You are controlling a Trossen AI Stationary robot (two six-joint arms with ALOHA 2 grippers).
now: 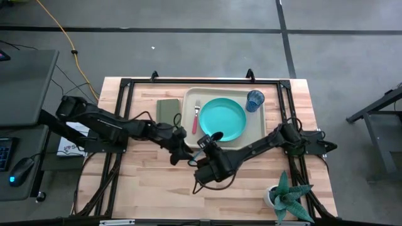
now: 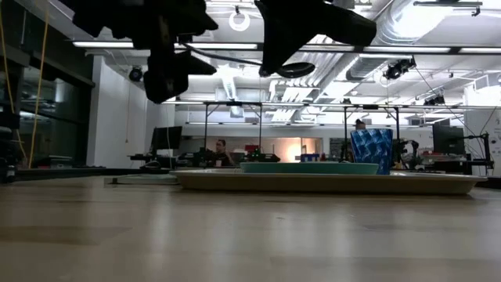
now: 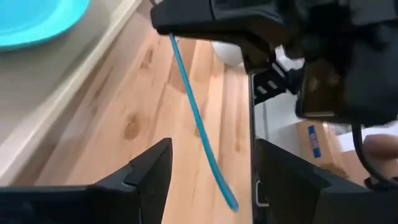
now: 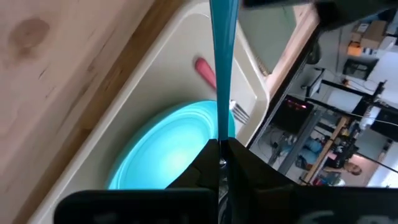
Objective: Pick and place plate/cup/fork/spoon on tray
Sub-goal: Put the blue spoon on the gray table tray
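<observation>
Beige tray (image 1: 254,129) holds plate (image 1: 221,118) (fork (image 1: 195,118), cup (image 1: 255,100)).

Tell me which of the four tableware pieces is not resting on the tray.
The spoon: the right gripper holds it by its light-blue handle above the table, while the plate, cup and fork lie on the tray.

Plate (image 1: 222,119), cup (image 1: 255,100), fork (image 1: 195,118) on tray (image 1: 256,128)
</observation>
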